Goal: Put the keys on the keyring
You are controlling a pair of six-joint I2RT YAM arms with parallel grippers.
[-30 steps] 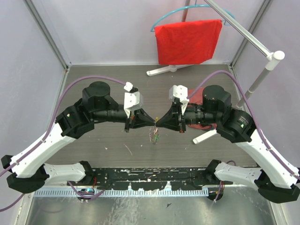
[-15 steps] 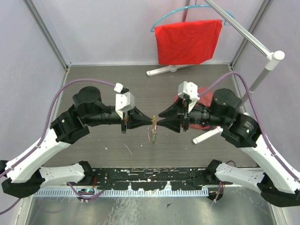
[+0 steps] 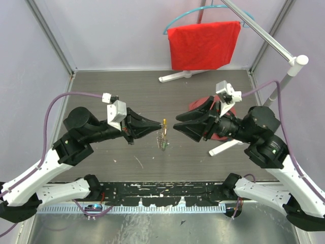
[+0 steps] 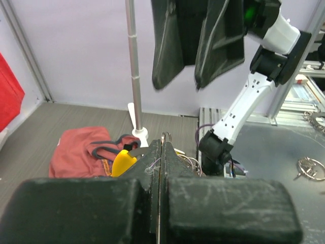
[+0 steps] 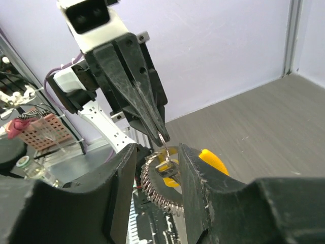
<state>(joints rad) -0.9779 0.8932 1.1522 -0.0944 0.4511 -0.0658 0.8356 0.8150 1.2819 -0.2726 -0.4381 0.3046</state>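
Fingers on left gripper clamped together on keyring wire, mid-table; right gripper fingers apart, just right of it.

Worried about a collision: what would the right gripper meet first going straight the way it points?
Most likely the keyring hanging from the shut left gripper, directly ahead of the open right gripper; depth is unclear.

Left pincer pinches the dangling keyring; right pincer gapes just beside.
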